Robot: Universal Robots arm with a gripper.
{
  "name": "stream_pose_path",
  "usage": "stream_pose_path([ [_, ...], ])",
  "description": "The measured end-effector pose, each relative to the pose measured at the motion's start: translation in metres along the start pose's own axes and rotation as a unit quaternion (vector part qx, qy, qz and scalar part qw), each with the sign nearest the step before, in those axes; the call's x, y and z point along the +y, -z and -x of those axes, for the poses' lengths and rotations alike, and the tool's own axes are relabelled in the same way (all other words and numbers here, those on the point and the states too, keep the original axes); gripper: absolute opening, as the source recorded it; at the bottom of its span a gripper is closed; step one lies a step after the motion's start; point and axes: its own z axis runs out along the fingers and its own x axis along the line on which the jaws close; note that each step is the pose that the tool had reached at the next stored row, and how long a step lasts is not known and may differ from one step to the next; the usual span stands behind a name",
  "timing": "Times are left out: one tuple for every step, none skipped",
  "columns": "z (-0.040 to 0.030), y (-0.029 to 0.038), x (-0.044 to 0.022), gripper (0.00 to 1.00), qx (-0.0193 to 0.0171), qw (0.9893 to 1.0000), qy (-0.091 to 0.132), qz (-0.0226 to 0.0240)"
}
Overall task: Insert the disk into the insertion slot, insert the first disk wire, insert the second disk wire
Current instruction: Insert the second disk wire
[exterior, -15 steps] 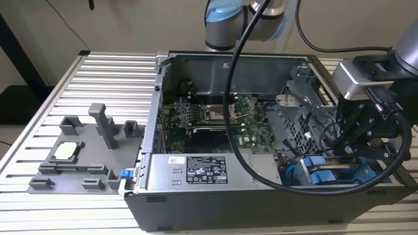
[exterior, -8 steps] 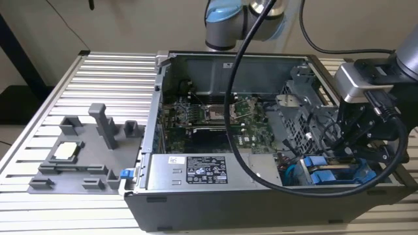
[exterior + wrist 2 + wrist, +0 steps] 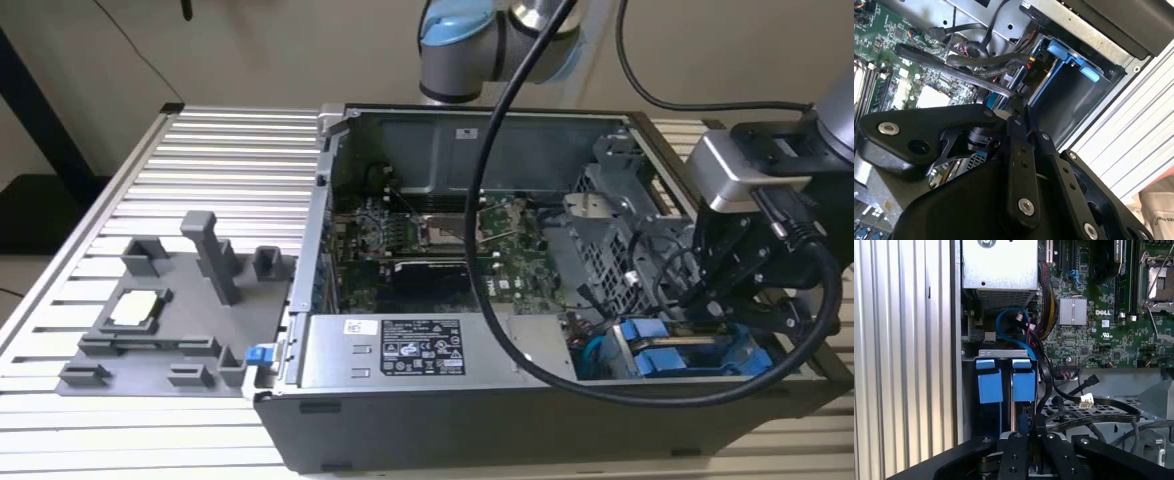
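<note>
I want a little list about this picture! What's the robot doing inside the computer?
place: open computer case on a ribbed metal table
gripper: down inside the case's corner, at the exterior view's right, beside the blue tabs
jaws: close together
disk: blue-framed, sitting low in the insertion slot
loose wire: black cable with a white label lying on the grey cage
</note>
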Motion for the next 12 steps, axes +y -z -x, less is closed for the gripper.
stream_pose_path([
  [0.0, -0.0004, 0.0, 0.16, -0.0014, 1.0, -0.001, -0.0001],
  [0.0, -0.0009, 0.0, 0.16, -0.0026, 1.0, -0.002, -0.0002],
  [0.0, -0.0014, -0.0001, 0.16, -0.0038, 1.0, -0.005, -0.0004],
  [-0.0001, -0.0019, 0.0, 0.16, -0.0048, 1.0, -0.007, -0.0002],
  [-0.0001, -0.0022, 0.0, 0.16, -0.0053, 0.9999, -0.009, 0.0003],
  [-0.0002, -0.0026, 0.0, 0.16, -0.0055, 0.9999, -0.011, 0.0017],
  [-0.0003, -0.0031, -0.0001, 0.16, -0.0055, 0.9999, -0.013, 0.0042],
  [-0.0003, -0.0035, -0.0001, 0.16, -0.0054, 0.9999, -0.014, 0.0071],
  [-0.0004, -0.0039, -0.0001, 0.16, -0.0054, 0.9998, -0.014, 0.0103],
  [-0.0004, -0.0041, -0.0004, 0.16, -0.0054, 0.9998, -0.015, 0.0126],
  [-0.0003, -0.0041, -0.0005, 0.16, -0.0053, 0.9998, -0.015, 0.0129],
  [-0.0003, -0.0042, -0.0007, 0.16, -0.0053, 0.9998, -0.015, 0.0131],
])
